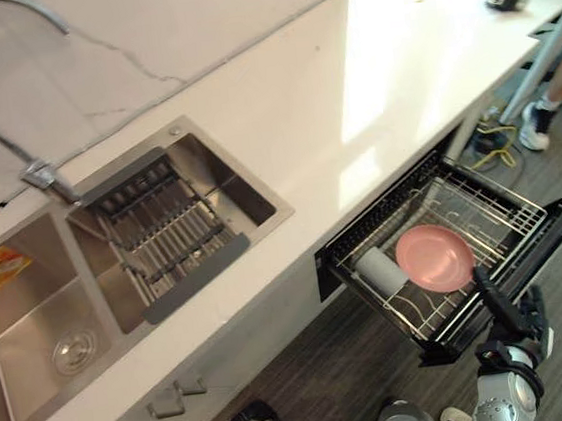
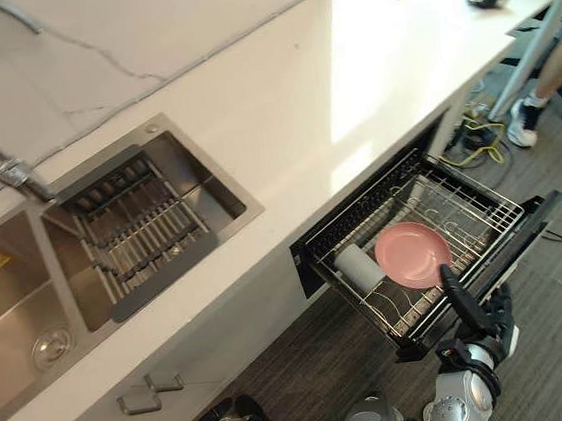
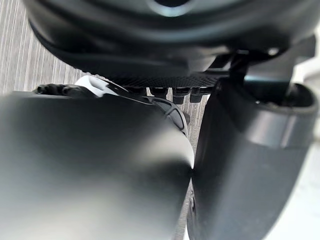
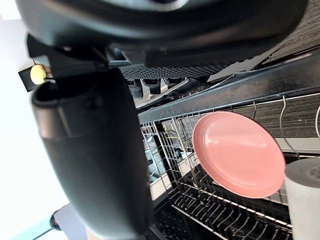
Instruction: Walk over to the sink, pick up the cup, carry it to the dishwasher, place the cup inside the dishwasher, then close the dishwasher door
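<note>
Right hand (image 1: 515,325) is hanging at the front lip of the pulled-out dishwasher rack (image 1: 510,205). Its fingers are sticking out straight, gripping nothing, with one reaching up by the near edge of the pink plate (image 1: 435,257). The left hand (image 3: 170,40) is hanging low by the counter, open and empty. The cup (image 1: 380,269) is sitting in the rack just beside the plate, on the sink (image 1: 29,297) side. Bare wire is showing behind them. Striped floor (image 1: 348,364) is lying open under the counter (image 1: 349,93) edge.
</note>
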Robot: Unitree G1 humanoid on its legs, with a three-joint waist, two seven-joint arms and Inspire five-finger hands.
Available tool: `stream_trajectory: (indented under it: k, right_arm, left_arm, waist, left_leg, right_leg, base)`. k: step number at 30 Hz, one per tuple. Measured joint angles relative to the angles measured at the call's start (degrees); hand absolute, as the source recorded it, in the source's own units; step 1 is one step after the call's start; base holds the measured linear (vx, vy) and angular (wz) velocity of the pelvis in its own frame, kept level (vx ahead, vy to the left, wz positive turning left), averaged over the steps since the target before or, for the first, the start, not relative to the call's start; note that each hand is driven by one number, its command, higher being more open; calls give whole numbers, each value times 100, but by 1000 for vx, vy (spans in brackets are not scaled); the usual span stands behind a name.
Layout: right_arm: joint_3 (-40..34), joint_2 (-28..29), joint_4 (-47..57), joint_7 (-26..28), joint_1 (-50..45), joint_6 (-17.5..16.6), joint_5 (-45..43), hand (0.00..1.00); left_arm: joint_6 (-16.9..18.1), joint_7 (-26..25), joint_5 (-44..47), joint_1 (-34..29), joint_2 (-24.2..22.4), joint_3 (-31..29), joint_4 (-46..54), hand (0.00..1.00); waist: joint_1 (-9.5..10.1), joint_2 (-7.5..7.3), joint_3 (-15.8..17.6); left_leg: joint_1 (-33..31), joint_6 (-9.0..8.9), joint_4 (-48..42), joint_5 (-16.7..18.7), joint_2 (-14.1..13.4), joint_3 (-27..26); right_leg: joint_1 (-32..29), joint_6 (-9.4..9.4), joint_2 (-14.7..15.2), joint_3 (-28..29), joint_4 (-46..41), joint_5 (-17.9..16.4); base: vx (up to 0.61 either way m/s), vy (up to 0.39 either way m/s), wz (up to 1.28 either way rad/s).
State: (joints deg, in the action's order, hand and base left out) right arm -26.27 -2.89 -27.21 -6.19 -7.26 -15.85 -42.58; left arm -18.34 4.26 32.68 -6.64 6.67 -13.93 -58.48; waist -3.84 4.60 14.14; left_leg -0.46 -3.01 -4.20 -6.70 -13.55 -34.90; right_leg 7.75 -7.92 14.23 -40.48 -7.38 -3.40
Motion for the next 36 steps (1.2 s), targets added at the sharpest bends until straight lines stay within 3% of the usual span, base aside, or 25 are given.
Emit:
stream_trajectory:
  k: [8, 10, 14, 16, 17, 21, 25, 29, 32, 36]
  right_arm:
    - [212, -691, -835, 288, 444, 87, -276, 100]
    - [236, -841, -1102, 293, 744, 189, -496, 100]
    - [420, -1334, -1655, 286, 1476, 360, -825, 100]
    - [449, -1456, -1700, 285, 1768, 402, -1041, 100]
    - [468, -1463, -1700, 279, 1951, 403, -1184, 100]
    - [492, -1671, -1757, 219, 2460, 457, -1218, 100]
    - [625, -1580, -1701, 345, 2760, 442, -1472, 100]
    - [655, -1198, -1653, 453, 2759, 399, -1672, 100]
    - [697, -1056, -1304, 449, 2648, 367, -1204, 100]
    - [1607, -1515, -603, 442, 2058, 380, -132, 100]
  left_arm:
    - [87, 334, -18, -48, 1, -28, 34, 100]
    - [140, 407, -26, -50, 1, -29, 44, 100]
    - [190, 573, -71, -127, -39, -187, 51, 100]
    - [209, 632, -72, -140, -82, -223, 48, 100]
    - [231, 674, -86, -142, -107, -239, 38, 100]
    - [270, 829, -129, -154, -111, -383, -21, 100]
    - [262, 985, -120, -151, -106, -483, -9, 100]
    - [258, 1127, -110, -143, -107, -495, 60, 100]
    - [268, 1232, -110, -142, -115, -571, 64, 100]
    - [582, 1309, -254, -155, -113, -553, -13, 100]
  waist:
    - [179, -14, -11]
    - [310, -6, -9]
    - [536, 152, 39]
    - [619, 254, 52]
    - [686, 310, 54]
    - [789, 363, 133]
    - [774, 381, 280]
    - [771, 385, 440]
    - [766, 397, 505]
    - [739, 393, 502]
  left_leg:
    - [-236, 145, 231, -347, 263, 526]
    - [-295, 157, 253, -457, 285, 621]
    - [-569, 212, 253, -638, 382, 1018]
    - [-678, 176, 242, -608, 436, 1211]
    - [-719, 92, 243, -424, 458, 1292]
    - [-854, 166, 322, -395, 582, 1396]
    - [-856, 214, 483, -552, 622, 1425]
    - [-835, 260, 498, -723, 591, 1545]
    - [-862, 220, 492, -825, 506, 1571]
    - [-879, 202, 387, -839, 368, 1567]
  right_leg:
    - [195, -44, 80, -613, 52, 76]
    - [190, -69, 92, -719, 72, 48]
    - [100, -21, 164, -933, -23, 25]
    - [-9, -23, 214, -920, -89, 27]
    - [-100, -31, 259, -895, -217, 32]
    - [-313, -74, 484, -848, -621, 5]
    - [-510, -83, 616, -816, -1067, -264]
    - [-639, -22, 814, -840, -1751, -772]
    - [-751, 74, 851, -831, -2088, -1038]
    - [-808, 211, 794, -800, -2239, -1243]
  base:
    - [-38, 42, 38]
    - [-166, 58, 34]
    - [-152, 73, 35]
    - [-88, 109, 8]
    - [-55, 121, 0]
    - [-33, 88, 12]
    - [0, 6, 3]
    - [-19, -100, 10]
    - [-51, -126, 2]
    - [-30, -106, -6]
